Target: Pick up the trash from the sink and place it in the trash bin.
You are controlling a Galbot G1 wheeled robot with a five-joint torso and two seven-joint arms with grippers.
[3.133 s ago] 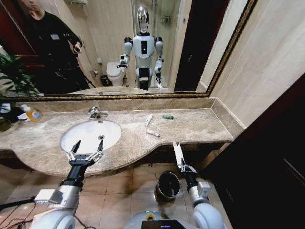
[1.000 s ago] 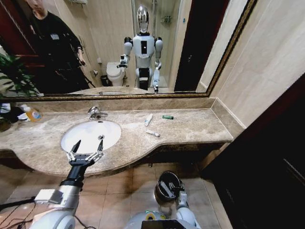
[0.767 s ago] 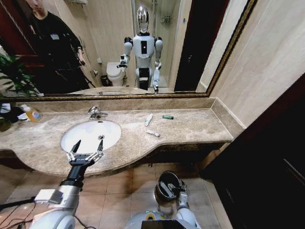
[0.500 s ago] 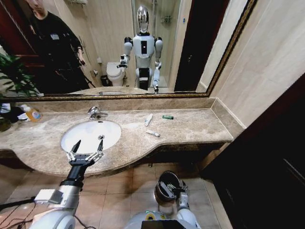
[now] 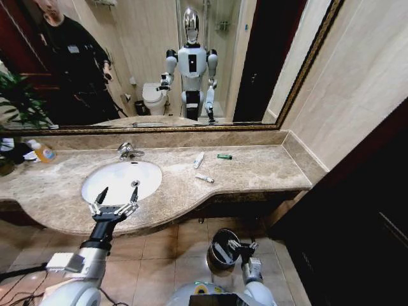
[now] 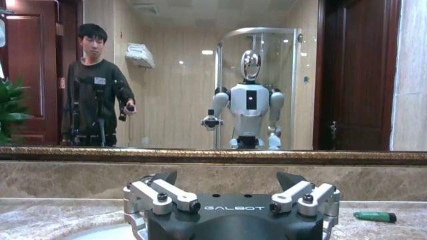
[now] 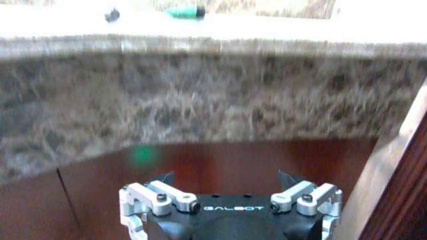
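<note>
1. Trash left on the counter: two white wrappers (image 5: 199,160) and (image 5: 204,178), plus a green piece (image 5: 224,156). All three sit on the marble to the right of the sink (image 5: 121,180), none inside the bowl; the upper wrapper and the green bit are near the back edge, the lower wrapper is mid-counter.
2. Right gripper (image 5: 242,245) is low, below the counter's front edge, right beside the trash bin (image 5: 224,247) on the floor. Fingers look spread and nothing shows between them; the right wrist cam faces the counter's front edge and the dark wood under it, w/ empty space ahead of the jaws.
3. Left gripper (image 5: 113,205) is over the counter's front edge, by the near rim of the sink, fingers spread wide, holding nothing; looks idle.
4. Bin's inside is black, with a white piece lying in it.
5. Judgement: task is partway at best. Three pcs to clear, each needing a trip up to the counter and back down to the bin.
6. Orange bottle (image 5: 42,151) at the far left back edge isn't trash.
</note>
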